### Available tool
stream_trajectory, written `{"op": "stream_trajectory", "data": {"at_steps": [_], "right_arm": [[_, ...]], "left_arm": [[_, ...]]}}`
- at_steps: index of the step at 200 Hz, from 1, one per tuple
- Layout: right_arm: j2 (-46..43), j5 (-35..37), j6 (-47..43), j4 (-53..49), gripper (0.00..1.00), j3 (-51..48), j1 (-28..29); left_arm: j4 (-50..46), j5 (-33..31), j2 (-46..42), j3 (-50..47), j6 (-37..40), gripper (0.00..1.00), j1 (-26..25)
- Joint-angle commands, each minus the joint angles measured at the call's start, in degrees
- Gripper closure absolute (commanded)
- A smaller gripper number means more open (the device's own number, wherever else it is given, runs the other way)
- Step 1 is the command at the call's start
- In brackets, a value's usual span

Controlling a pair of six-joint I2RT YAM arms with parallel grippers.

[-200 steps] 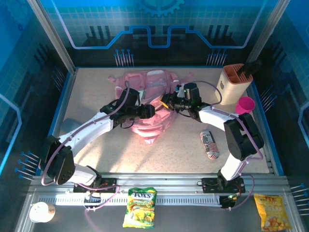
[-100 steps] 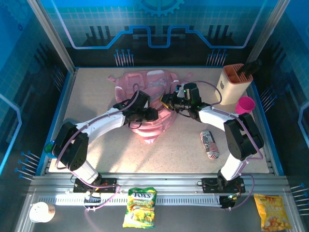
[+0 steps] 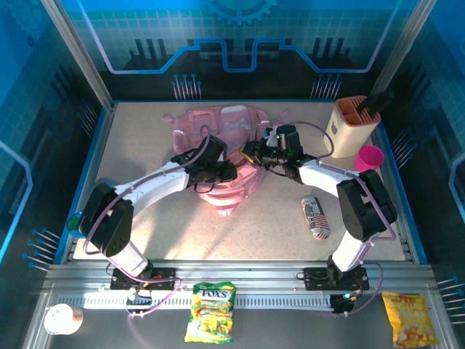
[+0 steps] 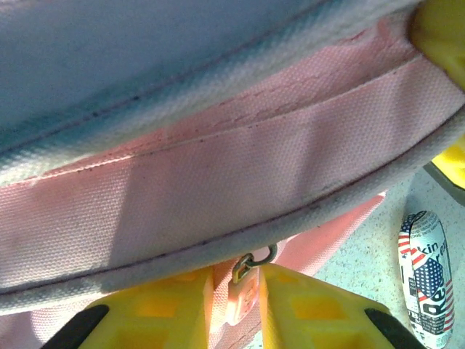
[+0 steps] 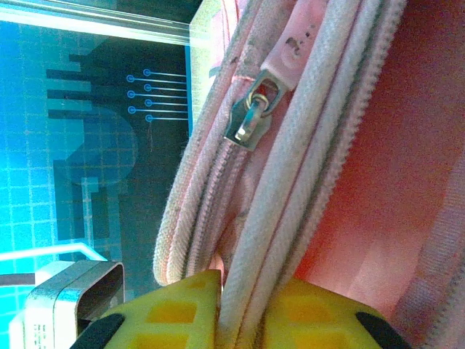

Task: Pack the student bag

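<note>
Pink student bag (image 3: 221, 145) with pale trim, lying flat mid-table toward the back, zippered seams showing

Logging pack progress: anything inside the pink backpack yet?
Cannot tell: the student bag hides its interior under its own fabric. Visible: the right fingers pinching its zipper trim, the left fingers on a pink pull tab, and a can lying outside on the table.
</note>
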Motion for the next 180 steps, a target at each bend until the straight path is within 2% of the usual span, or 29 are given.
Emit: {"op": "stream_trajectory", "data": {"at_steps": [1, 48, 72, 114, 146, 161, 180], "right_arm": [[0.16, -0.96, 0.09, 4.78, 0.82, 1.49, 0.96], [-0.83, 1.28, 0.52, 5.51, 0.88, 0.02, 0.02], [-1.09, 2.43, 0.44, 6.17, 0.9, -0.75, -0.96], [-1.94, 3.03, 0.36, 7.33, 0.91, -1.85, -3.82], [-2.91, 3.07, 0.25, 7.43, 0.91, -2.97, -5.55], [-3.35, 3.15, 0.52, 7.47, 0.88, -3.42, -5.73], [-4.11, 3.12, 1.79, 6.99, 0.73, -3.98, -5.15]], "left_arm": [[-1.64, 0.85, 1.54, 2.54, -0.36, 0.8, -0.5], [-3.99, -0.4, -0.98, 1.83, 2.66, 0.95, -0.12], [-2.9, 0.95, -3.93, -1.64, 4.04, 0.97, 1.16], [2.44, 5.73, -9.74, -11.31, 4.25, 0.99, 6.2], [4.76, 6.4, -11.78, -14.7, 6.68, 1.0, 8.84], [4.96, 6.49, -11.7, -13.82, 8.98, 1.0, 9.0], [5.09, 6.95, -11.72, -11.75, 10.76, 1.0, 8.81]]}}
